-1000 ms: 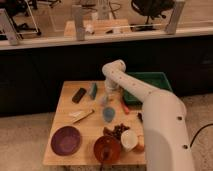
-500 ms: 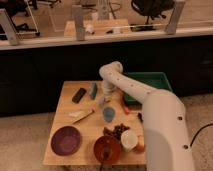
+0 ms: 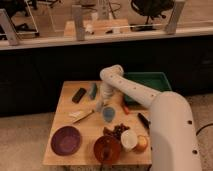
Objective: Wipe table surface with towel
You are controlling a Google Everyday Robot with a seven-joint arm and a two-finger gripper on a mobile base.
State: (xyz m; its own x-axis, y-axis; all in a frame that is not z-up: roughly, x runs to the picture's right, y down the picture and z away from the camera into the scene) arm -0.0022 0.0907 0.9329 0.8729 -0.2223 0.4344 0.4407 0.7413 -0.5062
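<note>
Quick update: over the last second the gripper (image 3: pixel 100 103) has slid left and a bit toward the bottom of the frame, onto the middle of the table surface (image 3: pixel 64 106). The towel (image 3: pixel 99 108) went with it and now sits right under the claw, just left of the slate-blue cup (image 3: pixel 108 114). I can't tell if the claw is clamped on the cloth. Looks like a wipe stroke is underway, with most of the wood still to cover.

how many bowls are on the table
2: purple bowl at the near-left corner, brown bowl at the near edge. The claw hangs over the table; the arm may hide more.
</note>
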